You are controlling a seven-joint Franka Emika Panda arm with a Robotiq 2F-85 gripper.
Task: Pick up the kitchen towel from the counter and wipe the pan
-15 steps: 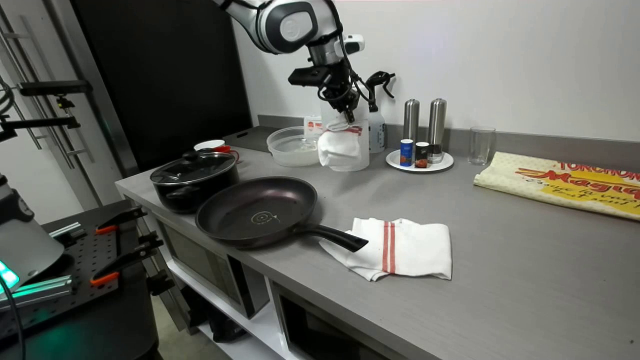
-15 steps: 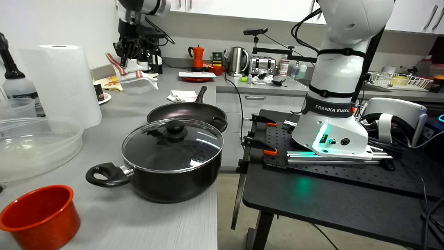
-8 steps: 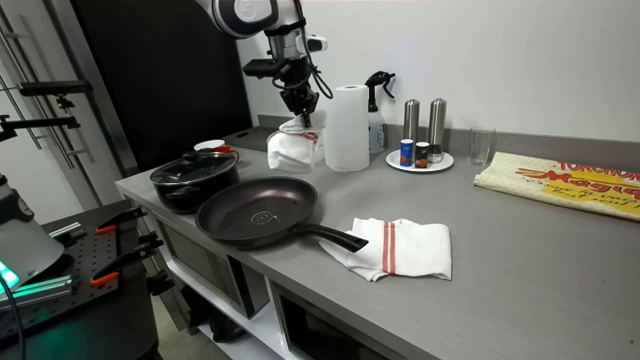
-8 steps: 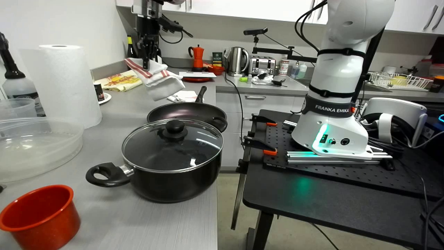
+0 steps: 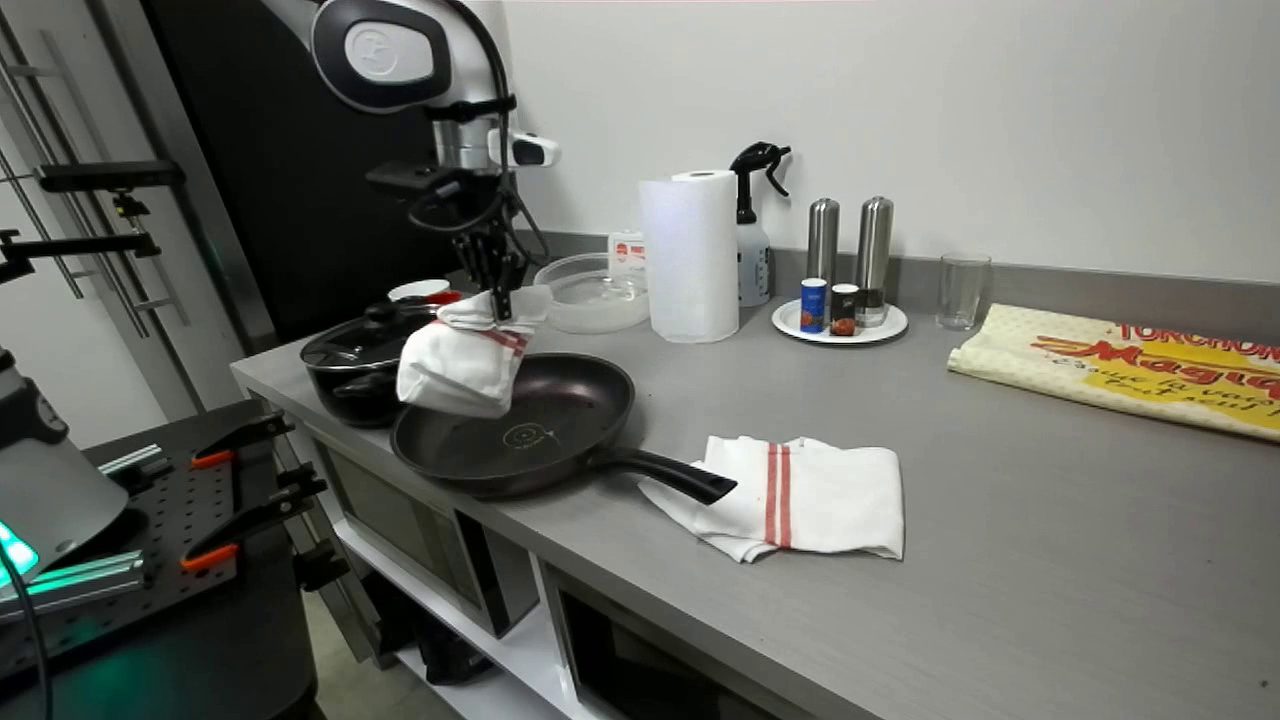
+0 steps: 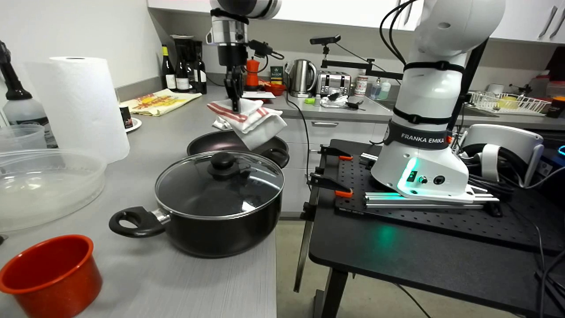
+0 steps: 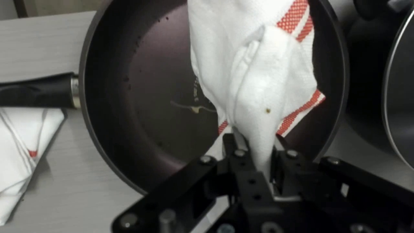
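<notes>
My black two-fingered gripper [image 7: 255,147] has its jaws clenched on a white cloth towel with red stripes [image 7: 255,71], a fold of it bunched between my fingertips. The towel drapes downward over the round black frying pan [image 5: 560,400], across the side nearer the pot; I cannot tell whether its lower end touches the pan. In the wrist view a small brown spot shows on the cloth, and dark specks and a thin pale mark show on the pan's purplish floor.

The pan stands on the grey counter [image 5: 1000,520], just beside a black pot [image 6: 220,234] under a clear glass lid [image 6: 190,190]. Its straight black handle [image 5: 665,474] overlaps, in an exterior view, the edge of a folded white towel with two red stripes [image 5: 830,500] lying on the counter.

Well apart from my jaws I see an upright white paper-towel roll [image 5: 690,260], a white plate [image 5: 893,324] bearing two tall steel mills [image 5: 822,240] and two small shakers [image 5: 813,306], a clear drinking glass [image 5: 963,295] and a folded yellow cloth with red lettering [image 5: 1130,370]. A round orange-red cup [image 6: 66,287] stands near the pot.
</notes>
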